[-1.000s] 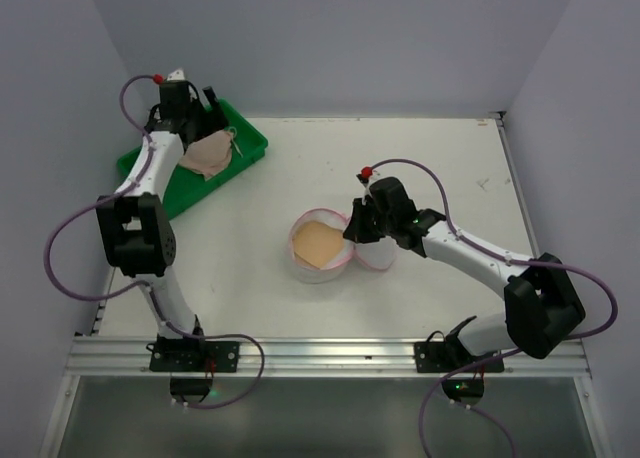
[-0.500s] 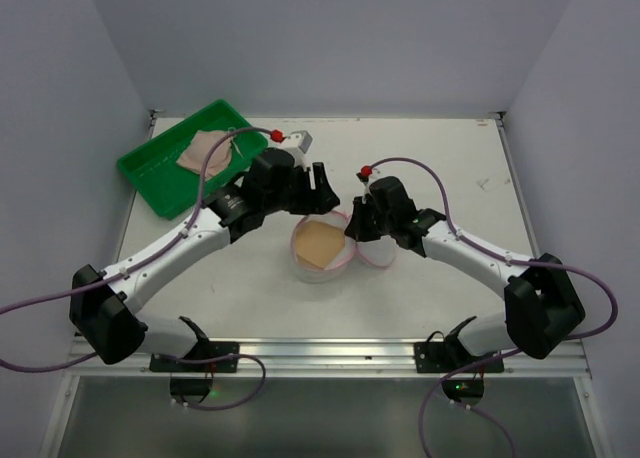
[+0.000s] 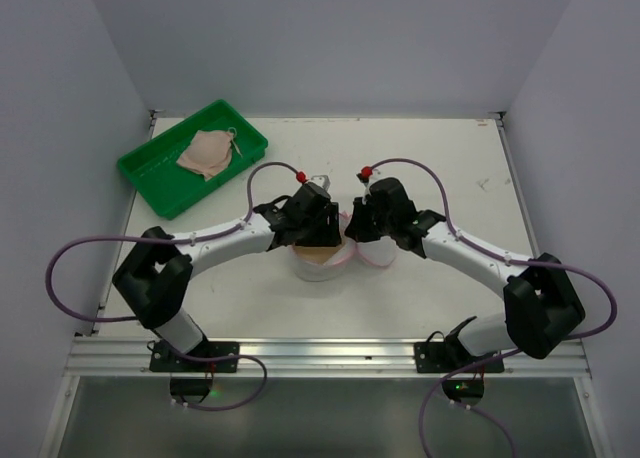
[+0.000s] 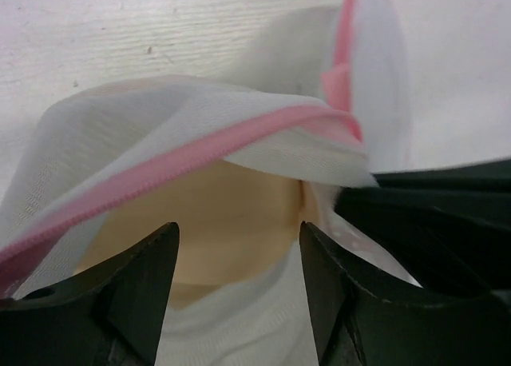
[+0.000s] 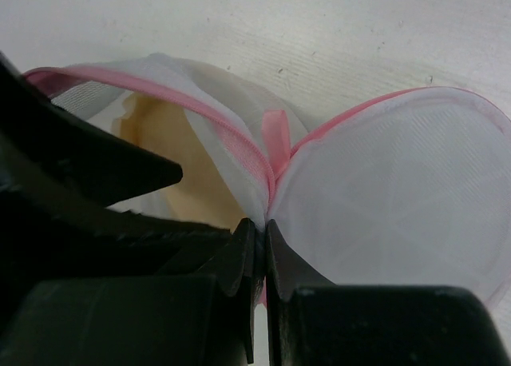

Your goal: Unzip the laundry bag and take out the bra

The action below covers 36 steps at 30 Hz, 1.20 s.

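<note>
The rounded white mesh laundry bag with pink zipper trim [image 4: 160,126] lay unzipped on the white desk [image 3: 430,158]; removal remained. The soft beige bra [image 4: 231,210] sat inside it. The left hand [image 4: 238,234] hung released, jaws apart above the bra; the right hand [image 5: 259,238] clenched the bag's rim. The green plastic tray [image 3: 150,170] held another beige garment [image 3: 205,153].

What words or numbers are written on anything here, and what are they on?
None can be read.
The laundry bag and the green tray show no print.
The small dark marks on the table are too small to tell whether they are writing.
</note>
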Each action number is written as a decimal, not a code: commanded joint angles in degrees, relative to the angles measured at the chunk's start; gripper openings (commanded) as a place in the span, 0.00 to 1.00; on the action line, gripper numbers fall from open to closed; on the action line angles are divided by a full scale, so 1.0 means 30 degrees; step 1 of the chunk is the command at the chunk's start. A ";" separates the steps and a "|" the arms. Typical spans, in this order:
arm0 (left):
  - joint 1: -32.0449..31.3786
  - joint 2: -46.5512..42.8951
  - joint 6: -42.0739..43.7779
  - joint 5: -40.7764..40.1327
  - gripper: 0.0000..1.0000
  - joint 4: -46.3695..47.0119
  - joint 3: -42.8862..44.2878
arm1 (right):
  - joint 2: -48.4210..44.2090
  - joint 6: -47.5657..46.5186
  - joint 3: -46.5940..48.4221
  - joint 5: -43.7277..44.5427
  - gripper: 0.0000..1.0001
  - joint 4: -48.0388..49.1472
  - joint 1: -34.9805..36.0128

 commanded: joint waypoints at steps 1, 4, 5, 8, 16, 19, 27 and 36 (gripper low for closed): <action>0.0185 0.1208 -0.0440 -0.1999 0.66 0.0672 0.0243 | -0.0359 0.0000 -0.0309 -0.0335 0.00 0.0922 0.0067; 0.0185 0.2264 -0.0849 -0.2672 0.75 0.0204 0.0682 | -0.0506 -0.0060 -0.0602 -0.0716 0.00 0.0922 0.0096; 0.0185 0.2614 -0.0879 -0.2964 0.78 0.0087 0.0800 | -0.0680 -0.0031 -0.0893 -0.0775 0.00 0.1009 0.0097; 0.0185 0.3142 -0.1084 -0.3695 0.87 -0.0119 0.0889 | -0.0916 0.0057 -0.1305 -0.0951 0.00 0.1332 0.0097; 0.0097 0.5194 -0.1903 -0.3406 0.83 0.0934 -0.0486 | -0.0565 0.0350 -0.1307 -0.1390 0.00 0.1741 0.0418; 0.0068 0.6073 -0.2255 -0.3494 0.68 0.1462 -0.1275 | -0.0332 0.0496 -0.1132 -0.1566 0.00 0.1830 0.0769; -0.0049 0.5610 -0.1935 -0.3054 0.00 0.1844 -0.2157 | 0.0109 0.0877 -0.1072 -0.1042 0.00 0.1773 0.1180; -0.0020 -0.2034 0.1318 -0.0539 0.00 0.3191 -0.2833 | 0.0225 -0.0293 -0.0632 0.2682 0.00 0.0425 0.0712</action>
